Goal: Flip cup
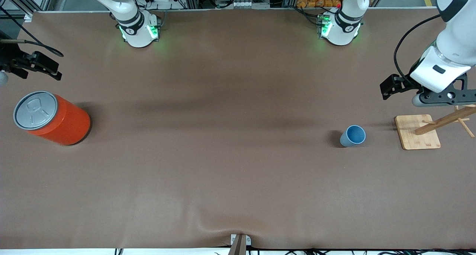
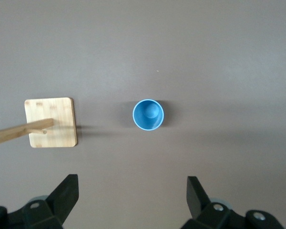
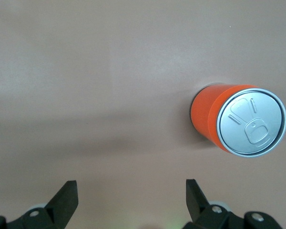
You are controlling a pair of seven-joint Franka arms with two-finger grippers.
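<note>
Both my grippers hung spread and empty. My left gripper (image 2: 128, 198) was the nearer — the cup (image 1: 353, 135) stood upright below and ahead of its fingers, mouth up, beside the wooden stand (image 1: 417, 131). My right gripper (image 3: 128, 198) waited over the table near the orange can (image 1: 52, 118) — well apart.

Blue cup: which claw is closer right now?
Left. The left claw hangs open above the table near the blue cup, by the wooden stand. The right claw waits open by the orange can.

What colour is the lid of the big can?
Grey, on the orange can; its lid shows best in the right wrist view.
</note>
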